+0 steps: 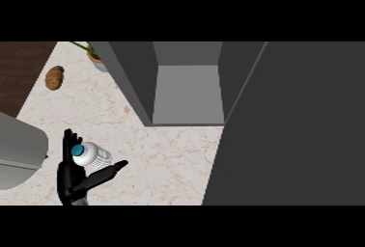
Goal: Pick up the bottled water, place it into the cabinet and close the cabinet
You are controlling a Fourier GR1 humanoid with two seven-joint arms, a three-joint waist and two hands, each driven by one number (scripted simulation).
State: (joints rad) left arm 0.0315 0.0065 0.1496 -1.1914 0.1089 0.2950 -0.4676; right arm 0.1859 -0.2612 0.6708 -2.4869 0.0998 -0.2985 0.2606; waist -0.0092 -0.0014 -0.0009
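Head view of a pale marbled counter [164, 154]. At lower left, one black hand [75, 176] enters from the bottom edge; from its place in the frame it appears to be the left hand, though which arm it belongs to cannot be told with certainty. Its fingers [69, 142] point toward the top of the frame and its thumb [107, 172] stretches out to the right, so the hand is spread, not curled. The bottle [91, 155], clear with a blue cap [78, 150], sits in the gap between fingers and thumb, seen from above; it seems to touch the fingers on its left side, and whether the thumb touches it cannot be told. The bottle is on the counter, well apart from the cabinet. The cabinet [187, 91] occupies the upper centre, its grey interior exposed, and its open door [292, 125] fills the right side of the frame as a dark slab. A grey object [18, 152] shows at the left edge, just beside the hand. At upper left lie a brown potato [55, 77] and, near the cabinet's left wall, a potted plant [96, 57]. Dark wood floor [21, 67] shows beyond the counter's edge at upper left.
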